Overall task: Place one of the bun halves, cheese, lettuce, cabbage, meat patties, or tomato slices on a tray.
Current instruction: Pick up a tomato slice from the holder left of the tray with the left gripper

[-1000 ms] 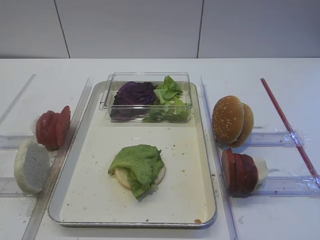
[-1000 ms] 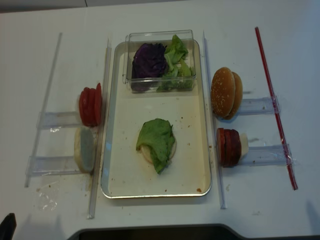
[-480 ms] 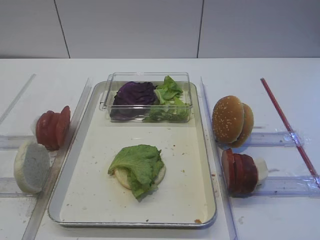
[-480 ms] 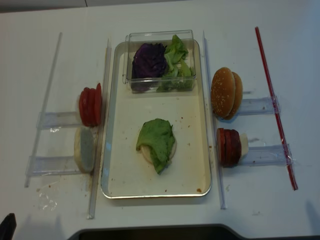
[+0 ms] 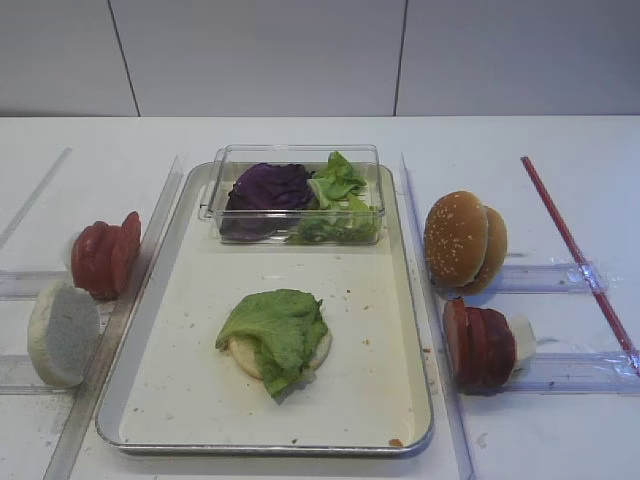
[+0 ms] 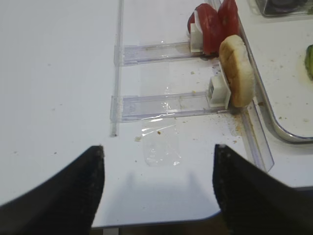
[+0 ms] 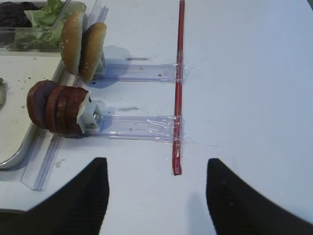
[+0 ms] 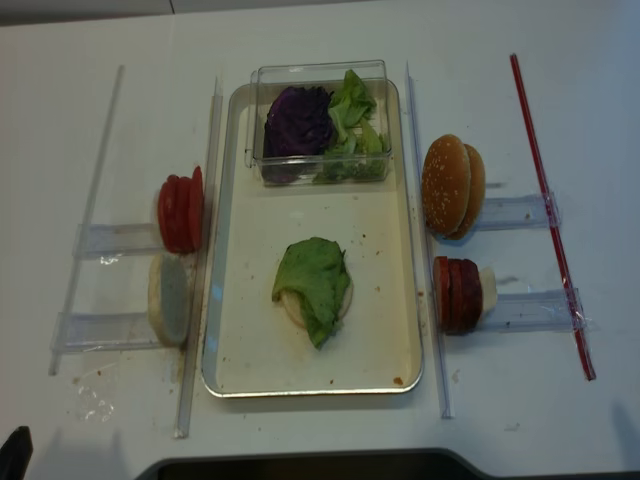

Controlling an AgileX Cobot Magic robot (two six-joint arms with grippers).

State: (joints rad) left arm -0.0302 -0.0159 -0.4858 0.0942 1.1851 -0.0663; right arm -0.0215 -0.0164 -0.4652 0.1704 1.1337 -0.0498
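Note:
On the tray (image 5: 370, 380) lies a pale bun half (image 5: 318, 350) under a lettuce leaf (image 5: 275, 330). Left of the tray, tomato slices (image 5: 105, 255) and a pale bun half (image 5: 62, 333) stand on edge in clear racks. On the right side stand sesame bun halves (image 5: 462, 240) and dark meat patties (image 5: 480, 345). Cabbage (image 5: 268, 188) and more lettuce (image 5: 340, 195) fill a clear box. No cheese shows. My left gripper (image 6: 157, 149) hangs open and empty over bare table near the front edge. My right gripper (image 7: 155, 160) is open and empty too, before a red strip's end.
The clear box (image 5: 290, 158) sits at the tray's far end. Clear plastic rails (image 8: 195, 300) run along both sides of the tray. A red strip (image 5: 575, 250) lies at the far right. A scrap of clear film (image 6: 161, 147) lies ahead of the left gripper.

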